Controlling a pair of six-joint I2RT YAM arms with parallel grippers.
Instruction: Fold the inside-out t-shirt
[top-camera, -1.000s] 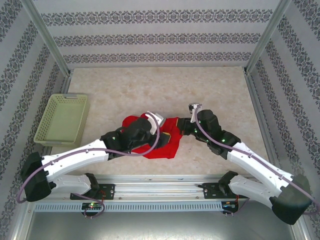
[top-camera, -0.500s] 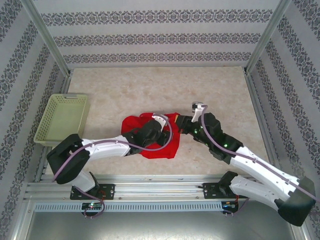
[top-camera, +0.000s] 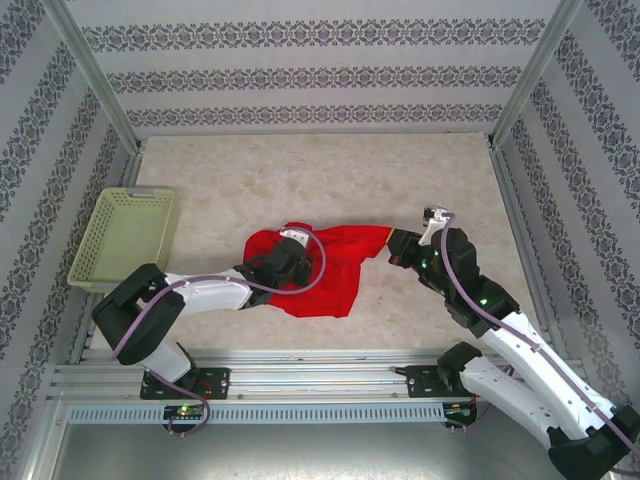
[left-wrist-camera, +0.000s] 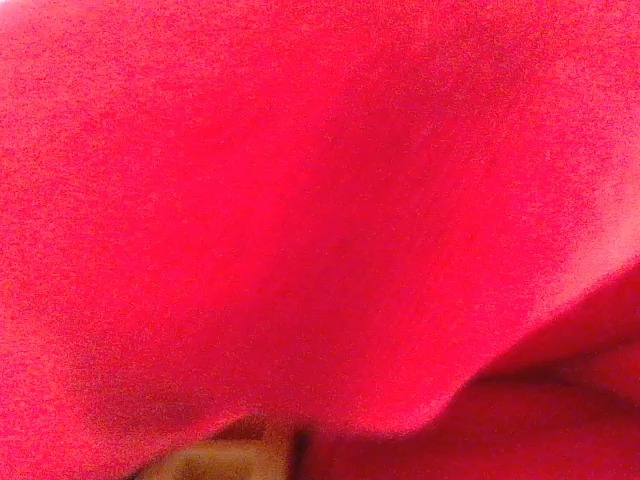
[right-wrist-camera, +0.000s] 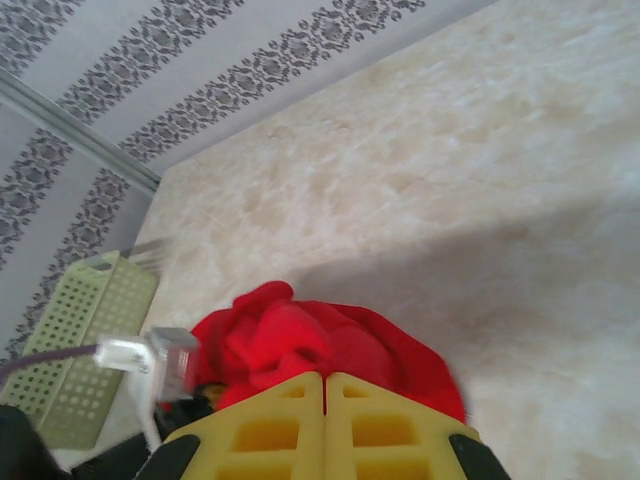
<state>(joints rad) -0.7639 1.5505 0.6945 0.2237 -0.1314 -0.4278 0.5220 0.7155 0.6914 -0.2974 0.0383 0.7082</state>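
The inside-out t-shirt (top-camera: 335, 275) is a bunched bright red heap in the middle of the table, with one corner drawn out to the right. My right gripper (top-camera: 392, 248) holds that corner. In the right wrist view its yellow fingers (right-wrist-camera: 270, 430) are pressed together on the red cloth (right-wrist-camera: 300, 340). My left gripper (top-camera: 290, 258) sits low on the shirt's left part, partly buried in it. Red cloth (left-wrist-camera: 300, 200) lies right against the left wrist camera. A sliver of one pale finger (left-wrist-camera: 215, 462) shows beneath it, and the jaws are hidden.
A pale green basket (top-camera: 125, 238) stands at the table's left edge and also appears in the right wrist view (right-wrist-camera: 90, 330). Metal frame posts and patterned walls enclose the table. Bare marbled tabletop (top-camera: 330, 180) lies behind the shirt.
My right gripper has moved right, stretching a corner of the shirt out with it. My left arm has dropped lower and drawn left into the cloth.
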